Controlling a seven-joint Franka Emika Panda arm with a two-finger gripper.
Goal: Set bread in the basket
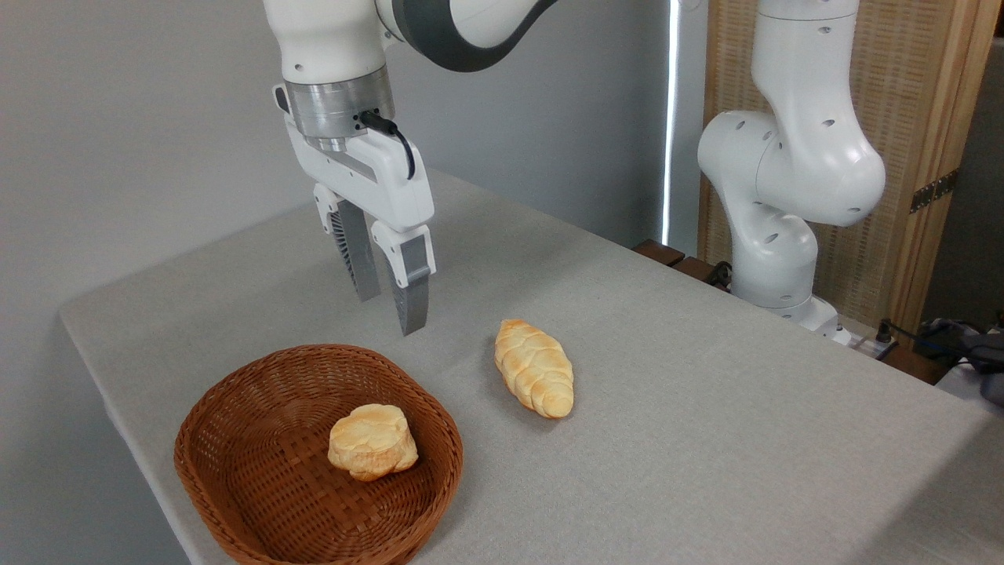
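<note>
Gripper (390, 312) released, empty, hanging above table (706, 377) behind basket (235, 424). Bread (534, 367) lies apart, rightward. Risks: fingers straddling tapered end, loaf slipping; mistaking bun (372, 441) in basket for target.

We see a glossy white arm (792, 157) with rounded joints, small dark screw recesses and a dark grey band above the tool (390, 294). A brushed metal collar sits just above its white body, where a black cable plugs in. Its two fingers (410, 292) are grey, one ribbed.
</note>
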